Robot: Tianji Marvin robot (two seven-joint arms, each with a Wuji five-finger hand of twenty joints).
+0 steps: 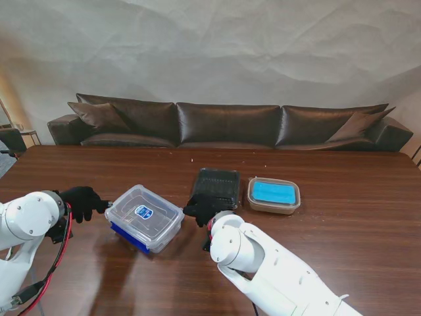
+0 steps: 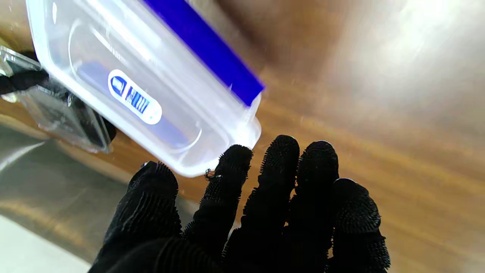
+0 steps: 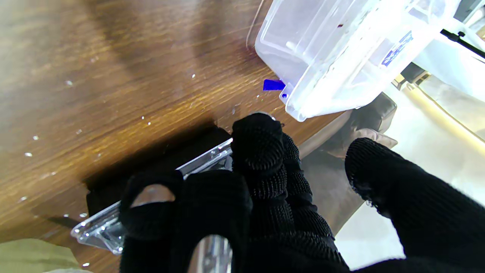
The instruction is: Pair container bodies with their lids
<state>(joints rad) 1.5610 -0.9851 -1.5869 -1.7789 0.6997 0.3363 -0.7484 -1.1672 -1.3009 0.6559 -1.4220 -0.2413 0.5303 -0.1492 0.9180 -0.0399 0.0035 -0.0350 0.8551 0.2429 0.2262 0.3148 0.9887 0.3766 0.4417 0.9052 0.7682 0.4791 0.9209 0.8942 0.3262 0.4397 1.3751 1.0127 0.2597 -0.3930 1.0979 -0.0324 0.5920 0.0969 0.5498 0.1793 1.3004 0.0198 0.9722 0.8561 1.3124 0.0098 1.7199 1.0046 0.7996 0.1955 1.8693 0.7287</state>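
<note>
A clear plastic box [image 1: 145, 217] has its clear lid on top and a blue latch at its side, label facing up. My left hand [image 1: 82, 201] is at its left corner, fingers stretched out, the index fingertip [image 2: 233, 159] touching the box [image 2: 151, 76] and the thumb held apart. My right hand [image 1: 202, 208] sits at the near left corner of a black tray with a clear lid [image 1: 217, 184]. Its fingers [image 3: 257, 148] hover over the tray's clear rim [image 3: 204, 161], thumb spread away. A glass container with a brownish rim and a blue middle [image 1: 273, 195] stands to the right of the tray.
The dark wooden table [image 1: 355, 230] stretches far to the right and toward me. A brown leather sofa [image 1: 230, 125] runs along its far edge. Small crumbs speckle the wood [image 3: 75, 113] near the tray.
</note>
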